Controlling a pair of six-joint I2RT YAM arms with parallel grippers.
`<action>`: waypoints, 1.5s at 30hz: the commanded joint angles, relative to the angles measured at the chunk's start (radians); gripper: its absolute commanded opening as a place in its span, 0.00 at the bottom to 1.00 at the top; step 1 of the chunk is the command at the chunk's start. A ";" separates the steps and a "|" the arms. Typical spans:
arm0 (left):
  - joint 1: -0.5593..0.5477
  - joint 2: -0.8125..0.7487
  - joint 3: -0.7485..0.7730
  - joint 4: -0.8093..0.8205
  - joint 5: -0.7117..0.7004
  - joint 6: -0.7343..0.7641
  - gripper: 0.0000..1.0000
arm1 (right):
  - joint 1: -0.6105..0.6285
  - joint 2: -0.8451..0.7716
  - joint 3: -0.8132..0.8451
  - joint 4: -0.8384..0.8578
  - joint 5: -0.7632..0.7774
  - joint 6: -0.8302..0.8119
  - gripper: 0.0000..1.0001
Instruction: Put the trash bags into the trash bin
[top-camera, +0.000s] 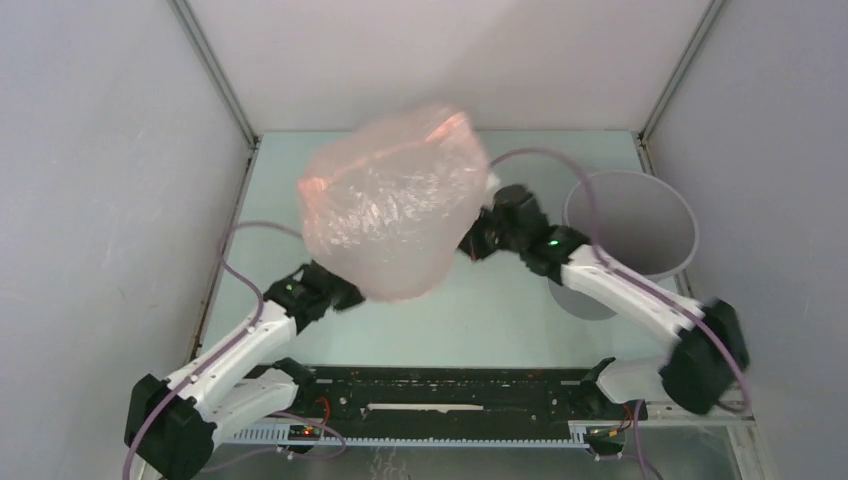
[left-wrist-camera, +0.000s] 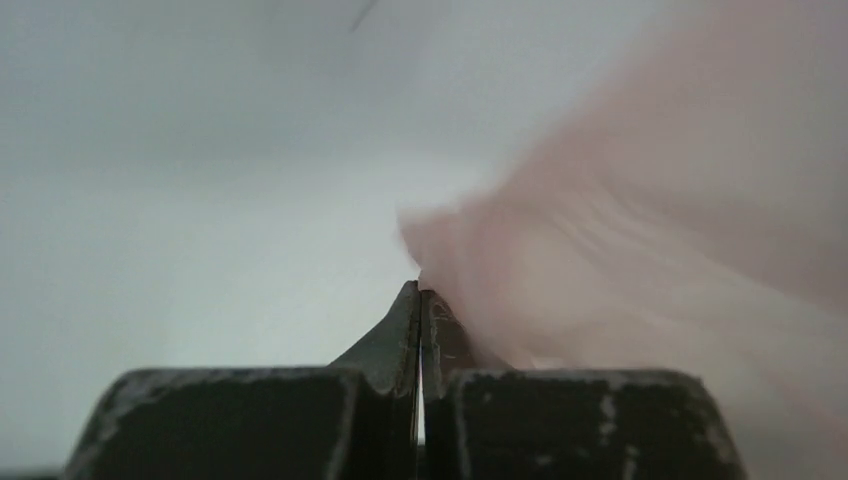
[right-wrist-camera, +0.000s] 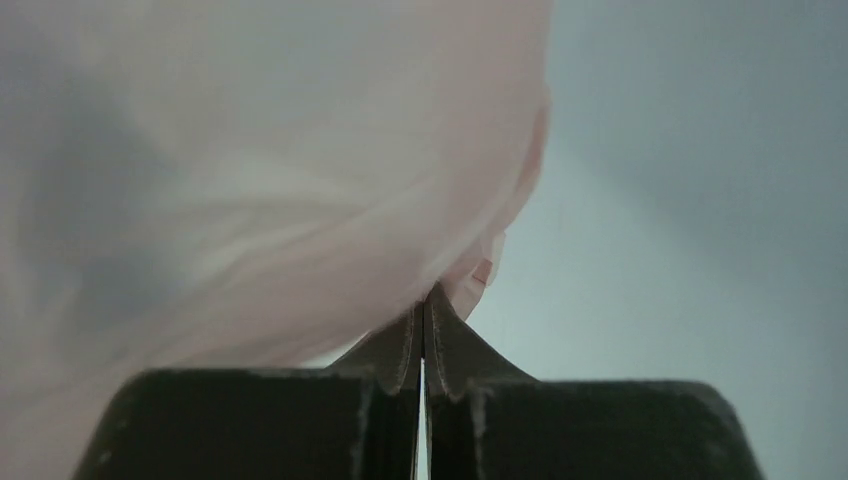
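While aloft between claws, trash bag.

We see a pale green table enclosed by plain whitish walls at the back, left and right. Metal struts mark the rear corners. A black rail runs along the table's near edge.
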 joint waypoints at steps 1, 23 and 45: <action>0.002 -0.143 -0.099 -0.019 0.080 -0.081 0.00 | -0.001 0.057 -0.102 -0.138 -0.089 0.060 0.00; 0.125 -0.011 0.476 -0.054 0.139 0.008 0.00 | 0.018 -0.093 0.275 -0.116 -0.026 -0.085 0.00; 0.143 0.158 0.943 -0.135 0.340 0.097 0.00 | -0.050 0.163 0.854 -0.525 -0.154 -0.037 0.00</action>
